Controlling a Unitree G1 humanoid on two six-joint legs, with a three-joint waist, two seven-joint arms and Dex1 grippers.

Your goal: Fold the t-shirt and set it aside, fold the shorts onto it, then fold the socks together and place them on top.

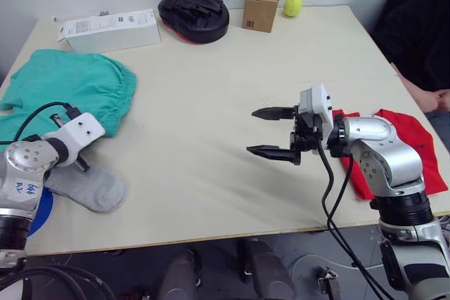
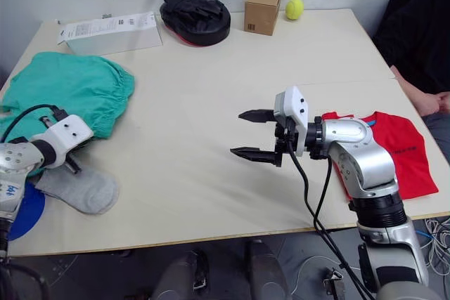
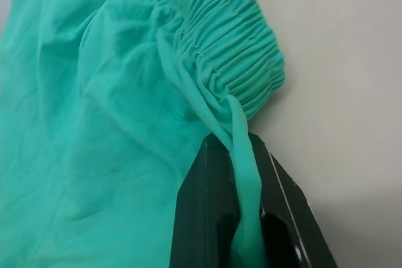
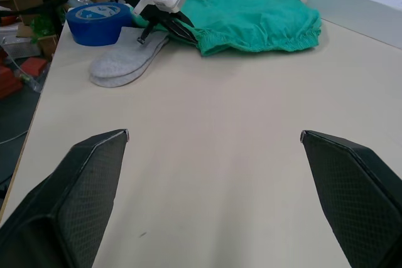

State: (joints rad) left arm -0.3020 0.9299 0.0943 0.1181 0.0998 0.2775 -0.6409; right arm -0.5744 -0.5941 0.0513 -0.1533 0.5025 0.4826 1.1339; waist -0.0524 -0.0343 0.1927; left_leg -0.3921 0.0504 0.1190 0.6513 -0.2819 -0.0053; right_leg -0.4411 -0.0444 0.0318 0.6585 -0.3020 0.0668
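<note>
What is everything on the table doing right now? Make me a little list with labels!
left gripper: shut on a fold of the shorts' edge
right gripper: open, holding nothing, over bare table
shorts: teal-green, bunched at the robot's left
socks: grey, lying together, near edge, beside the shorts
t-shirt: red, at the robot's right
far edge: white box, black mitt, cardboard box, tennis ball

- The shorts (image 1: 70,89): thin teal cloth, smooth, puckered at the gathered elastic hem.
- The socks (image 1: 88,186): grey knit, soft and matt.
- The t-shirt (image 2: 394,151): red cotton, matt.
- The table (image 1: 204,131): pale, smooth, matt top (looks like laminate or painted wood).
- The box (image 1: 261,5): brown cardboard.
- The right gripper (image 1: 271,132): matt black fingers.
</note>
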